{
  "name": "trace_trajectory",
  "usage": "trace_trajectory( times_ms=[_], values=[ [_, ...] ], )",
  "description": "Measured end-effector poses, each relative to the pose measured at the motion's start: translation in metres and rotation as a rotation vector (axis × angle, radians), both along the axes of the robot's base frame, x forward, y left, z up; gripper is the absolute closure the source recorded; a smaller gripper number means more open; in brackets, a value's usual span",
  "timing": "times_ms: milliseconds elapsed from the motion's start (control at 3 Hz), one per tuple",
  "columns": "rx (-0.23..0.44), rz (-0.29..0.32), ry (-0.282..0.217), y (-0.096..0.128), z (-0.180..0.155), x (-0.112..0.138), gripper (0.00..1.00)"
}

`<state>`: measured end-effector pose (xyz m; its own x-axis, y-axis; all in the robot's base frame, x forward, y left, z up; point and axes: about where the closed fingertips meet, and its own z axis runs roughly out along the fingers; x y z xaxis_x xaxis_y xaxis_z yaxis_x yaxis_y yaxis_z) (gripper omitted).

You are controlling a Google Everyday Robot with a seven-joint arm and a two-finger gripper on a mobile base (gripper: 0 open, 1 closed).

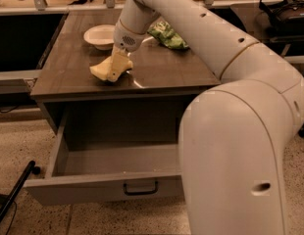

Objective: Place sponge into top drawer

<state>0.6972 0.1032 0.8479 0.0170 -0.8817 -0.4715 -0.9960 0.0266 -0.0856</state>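
Arm (191,23): reached across the bench (162,75), wrist angled down.
Tool (117,66): clamped on the sponge (101,72) at the bench surface.
Top drawer (93,192): pulled open below.

Dim, warm light; a pale glare streak on the counter (166,70) beside the hand (116,67), upper left; top drawer (83,190) interior shadowed.

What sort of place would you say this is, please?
Probably an office or lab break area: a wood-topped cabinet with its top drawer open, a white bowl and green snack bag on it, speckled floor. The gripper is at the sponge on the cabinet top.
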Motion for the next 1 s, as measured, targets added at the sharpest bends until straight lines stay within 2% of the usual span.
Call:
trace_trajectory(
  times_ms=[333, 667, 1000],
  values=[
    [0.063, 0.009, -0.031, -0.018, 0.038, -0.047, 1.0],
    [0.063, 0.009, -0.031, -0.018, 0.038, -0.047, 1.0],
    [0.059, -0.001, -0.014, -0.022, 0.029, -0.059, 1.0]
  ],
)
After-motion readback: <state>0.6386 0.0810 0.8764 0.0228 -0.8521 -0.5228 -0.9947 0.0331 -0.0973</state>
